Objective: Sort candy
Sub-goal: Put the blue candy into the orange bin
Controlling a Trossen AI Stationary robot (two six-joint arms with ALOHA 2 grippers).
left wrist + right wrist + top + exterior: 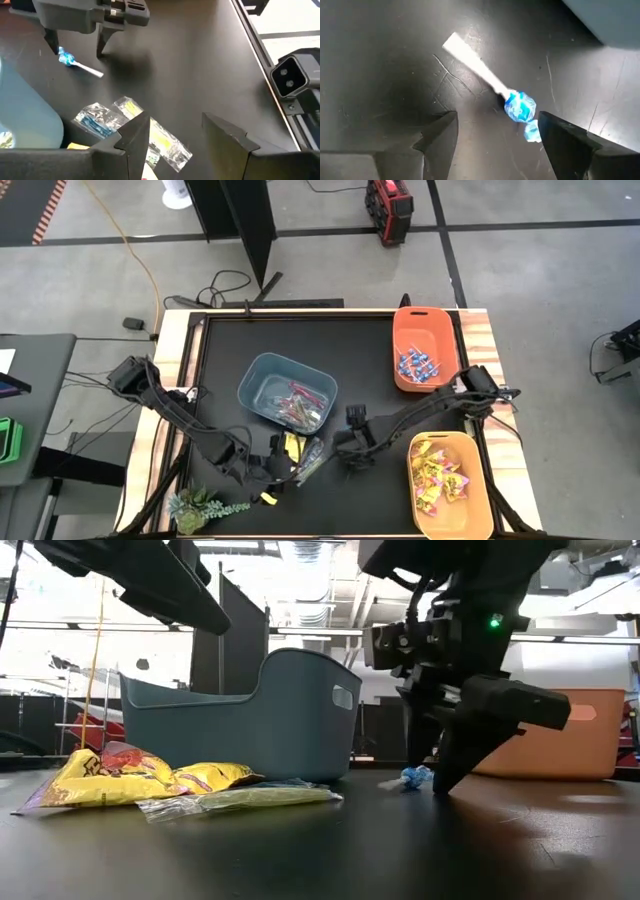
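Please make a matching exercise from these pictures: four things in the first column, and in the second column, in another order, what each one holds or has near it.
Column A
1. blue-grey bin
2. orange bin, far right corner
3. yellow bin, near right corner
4. right tool

Column B
a. yellow packets with red print
b. pinkish clear-wrapped sticks
c. one blue lollipop lying on the black table, between its open fingers
d. several blue lollipops

Pairs: 1-b, 2-d, 3-a, 4-c
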